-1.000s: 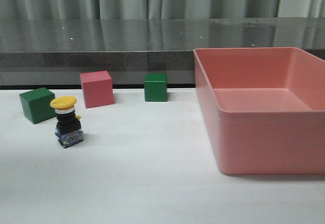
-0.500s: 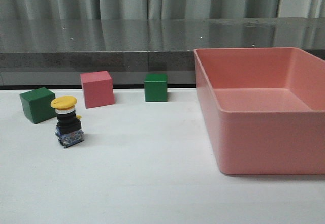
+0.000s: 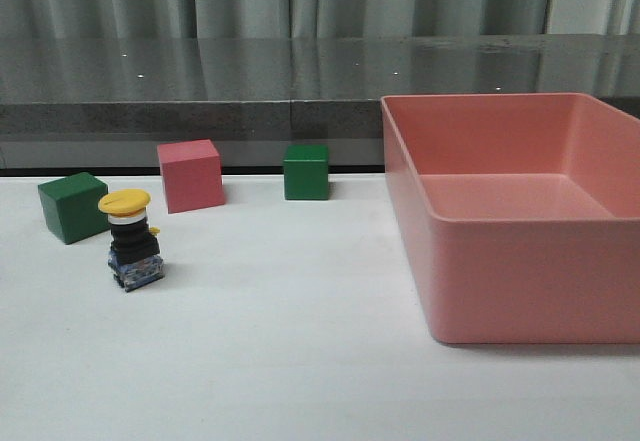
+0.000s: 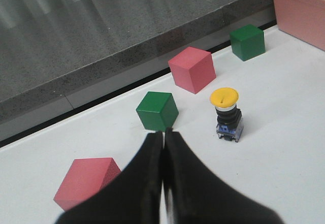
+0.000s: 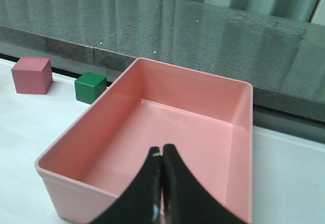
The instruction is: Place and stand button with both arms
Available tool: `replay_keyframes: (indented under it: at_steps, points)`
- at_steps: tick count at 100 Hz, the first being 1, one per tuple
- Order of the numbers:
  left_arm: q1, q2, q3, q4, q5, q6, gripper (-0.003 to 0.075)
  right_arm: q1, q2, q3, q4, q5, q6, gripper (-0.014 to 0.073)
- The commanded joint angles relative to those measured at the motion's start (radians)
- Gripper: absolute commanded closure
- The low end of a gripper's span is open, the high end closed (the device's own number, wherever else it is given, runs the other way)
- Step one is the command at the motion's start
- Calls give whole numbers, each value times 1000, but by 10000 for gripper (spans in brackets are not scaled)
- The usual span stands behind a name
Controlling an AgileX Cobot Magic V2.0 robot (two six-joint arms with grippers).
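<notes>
The button (image 3: 130, 240) stands upright on the white table at the left, yellow cap on top, black body and bluish base below; the left wrist view shows the button (image 4: 227, 114) too. My left gripper (image 4: 163, 131) is shut and empty, above the table short of a green cube and apart from the button. My right gripper (image 5: 161, 150) is shut and empty, hovering over the pink bin (image 5: 71, 148). Neither arm shows in the front view.
A green cube (image 3: 72, 206) and a pink cube (image 3: 191, 174) stand just behind the button, another green cube (image 3: 306, 171) further right. The large pink bin (image 3: 520, 271) fills the right side. Another pink cube (image 4: 86, 181) lies near my left gripper. A grey ledge runs behind the table.
</notes>
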Motion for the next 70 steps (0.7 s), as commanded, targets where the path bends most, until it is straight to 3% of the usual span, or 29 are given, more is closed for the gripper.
replay_keyframes:
  at_steps: [1,17,37,57,70]
  points:
    - [0,8,-27,-18,-78,-9,740,-6,5,-28,14,-65,3,655]
    - [0,8,-24,-18,-86,-9,740,-6,5,-28,14,-65,3,655]
    - [0,-33,44,-4,-194,-61,740,-6,5,-28,14,-65,3,655]
    - [0,-176,148,335,-244,-458,740,-6,5,-28,14,-65,3,655]
    - [0,-272,206,422,-246,-569,740,-6,5,-28,14,-65,3,655]
